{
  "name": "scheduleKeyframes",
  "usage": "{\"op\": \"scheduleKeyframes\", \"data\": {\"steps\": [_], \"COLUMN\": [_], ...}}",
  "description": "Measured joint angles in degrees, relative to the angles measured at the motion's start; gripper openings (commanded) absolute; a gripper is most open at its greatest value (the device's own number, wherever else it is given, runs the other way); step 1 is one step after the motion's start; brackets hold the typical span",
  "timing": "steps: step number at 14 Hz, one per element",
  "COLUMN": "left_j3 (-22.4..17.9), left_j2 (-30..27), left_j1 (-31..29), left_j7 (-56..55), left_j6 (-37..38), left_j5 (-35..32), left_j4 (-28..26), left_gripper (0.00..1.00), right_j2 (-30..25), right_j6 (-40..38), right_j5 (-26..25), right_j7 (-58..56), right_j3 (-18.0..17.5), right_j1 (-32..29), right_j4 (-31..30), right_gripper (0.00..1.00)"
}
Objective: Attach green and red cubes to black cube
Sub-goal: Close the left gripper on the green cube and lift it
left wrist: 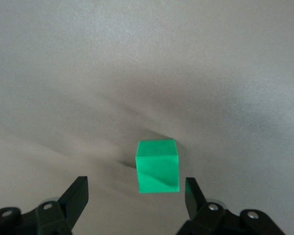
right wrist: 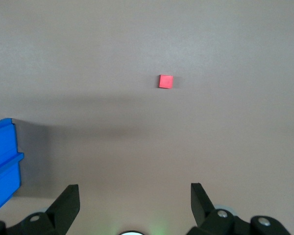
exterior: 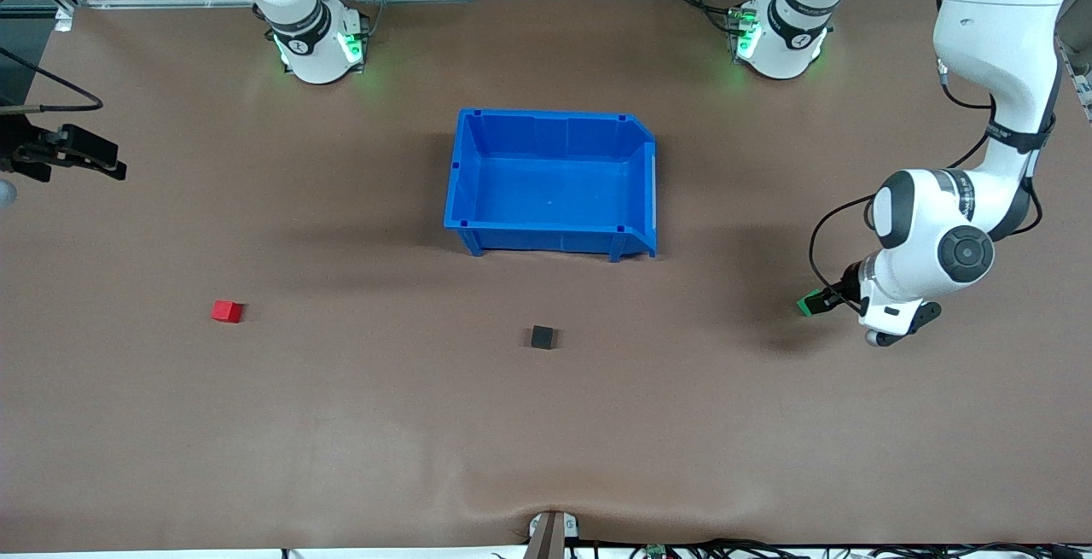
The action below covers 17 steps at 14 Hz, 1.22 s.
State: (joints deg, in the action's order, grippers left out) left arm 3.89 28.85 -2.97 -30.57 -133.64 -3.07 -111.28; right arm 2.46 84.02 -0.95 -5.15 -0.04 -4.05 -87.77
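L end effector [left wrist: 134, 196] low at worktop's left-arm end, fingers apart straddling green cube [left wrist: 157, 166], ready to grip. R end effector [right wrist: 132, 203] open, waiting. Red cube [exterior: 227, 311] at black cube's [exterior: 542, 337] 9 o'clock.

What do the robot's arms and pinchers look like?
Both arms are glossy white with rounded joints, black bands and green lights glowing at their bases. The left arm has a dark round cap on one joint and thin black cables looping beside it. The left gripper and right gripper each have two flat black fingers on black brackets with silver screws.
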Motion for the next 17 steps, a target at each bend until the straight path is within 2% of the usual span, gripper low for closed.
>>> {"op": "scheduleKeyframes", "data": {"steps": [11,17], "left_j3": [-0.3,-0.2], "left_j2": [3.6,4.5], "left_j1": [-0.7,-0.7], "left_j7": [0.0,0.0], "left_j6": [-3.6,-3.8], "left_j5": [0.0,0.0], "left_j4": [2.0,2.2], "left_gripper": [0.78,0.67], "right_j2": [2.4,3.2], "right_j6": [0.8,1.4], "right_j5": [0.0,0.1], "right_j7": [0.0,0.0], "right_j3": [0.0,0.0], "right_j1": [-0.2,-0.8], "right_j4": [0.0,-0.3], "right_gripper": [1.0,1.0]}}
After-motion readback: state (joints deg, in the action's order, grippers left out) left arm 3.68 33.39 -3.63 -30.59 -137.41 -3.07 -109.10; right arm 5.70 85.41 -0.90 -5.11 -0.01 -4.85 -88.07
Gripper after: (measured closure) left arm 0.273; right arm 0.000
